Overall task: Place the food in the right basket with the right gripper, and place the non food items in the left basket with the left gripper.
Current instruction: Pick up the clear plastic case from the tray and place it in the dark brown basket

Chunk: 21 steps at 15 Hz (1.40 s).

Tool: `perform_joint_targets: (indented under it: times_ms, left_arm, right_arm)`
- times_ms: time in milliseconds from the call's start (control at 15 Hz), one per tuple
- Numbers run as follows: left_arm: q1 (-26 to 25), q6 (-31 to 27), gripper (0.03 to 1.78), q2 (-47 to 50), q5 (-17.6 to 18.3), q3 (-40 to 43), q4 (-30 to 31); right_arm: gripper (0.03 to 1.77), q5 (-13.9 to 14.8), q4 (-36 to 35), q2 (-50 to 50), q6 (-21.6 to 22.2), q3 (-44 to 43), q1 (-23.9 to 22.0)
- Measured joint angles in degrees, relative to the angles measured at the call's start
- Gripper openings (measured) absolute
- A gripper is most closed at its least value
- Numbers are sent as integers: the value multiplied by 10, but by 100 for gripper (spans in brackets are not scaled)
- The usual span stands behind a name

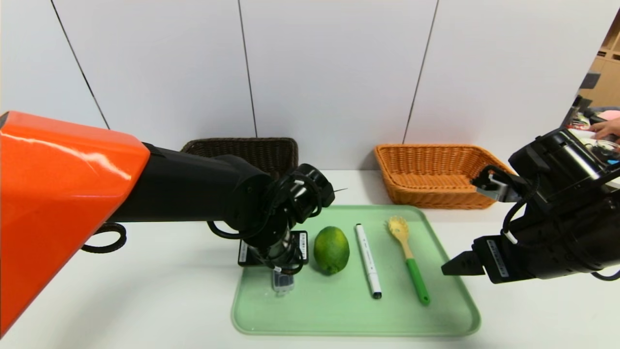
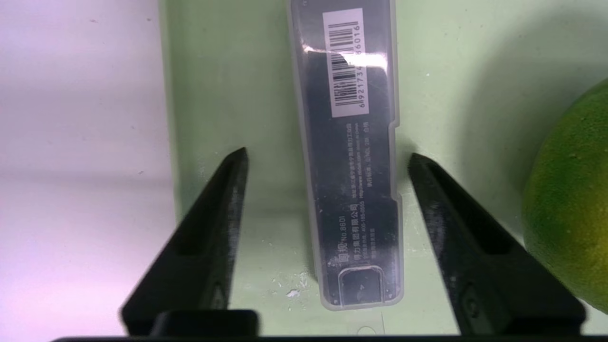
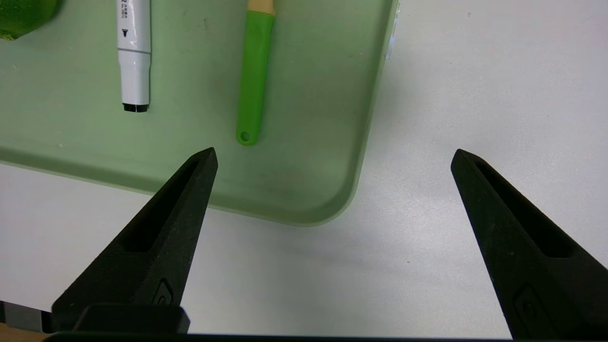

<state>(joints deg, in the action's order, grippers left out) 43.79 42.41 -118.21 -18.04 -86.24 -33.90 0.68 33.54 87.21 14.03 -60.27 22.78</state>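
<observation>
Head view and left wrist view show the left hand (image 2: 327,159) partly open, holding 0 items, its 2 fingers astride the case (image 2: 351,156) on the tray (image 1: 358,317), beside the lime (image 1: 332,250); right hand (image 3: 335,149) parked wide open, empty, by the tray's right edge.

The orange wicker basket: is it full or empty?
Empty: inside the orange wicker basket, the head view shows only woven sides and bare floor, though a bit of its right side is hidden behind the robot's right arm.

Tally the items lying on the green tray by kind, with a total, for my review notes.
Lime: 1
Dark grey case: 1
White marker: 1
Pasta spoon: 1
Total: 4
</observation>
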Motion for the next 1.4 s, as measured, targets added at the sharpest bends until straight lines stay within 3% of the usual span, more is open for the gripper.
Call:
perform_joint_targets:
  times_ms: [267, 333, 867, 1067, 1400]
  left_arm:
    - [1, 0, 75, 0, 0, 0, -1]
    - [1, 0, 57, 0, 0, 1, -1]
    - [-2, -19, 57, 55, -16, 4, -19]
    - [-38, -101, 57, 110, -38, -7, -25]
    - [-122, -241, 57, 156, -34, -50, -28]
  right_arm:
    - [170, 0, 0, -2, 0, 0, 0]
    - [170, 0, 0, -2, 0, 0, 0]
    - [170, 0, 1, -11, 0, 2, -1]
    - [170, -1, 1, -15, 1, 5, -2]
    - [170, -1, 0, -19, 0, 10, -2]
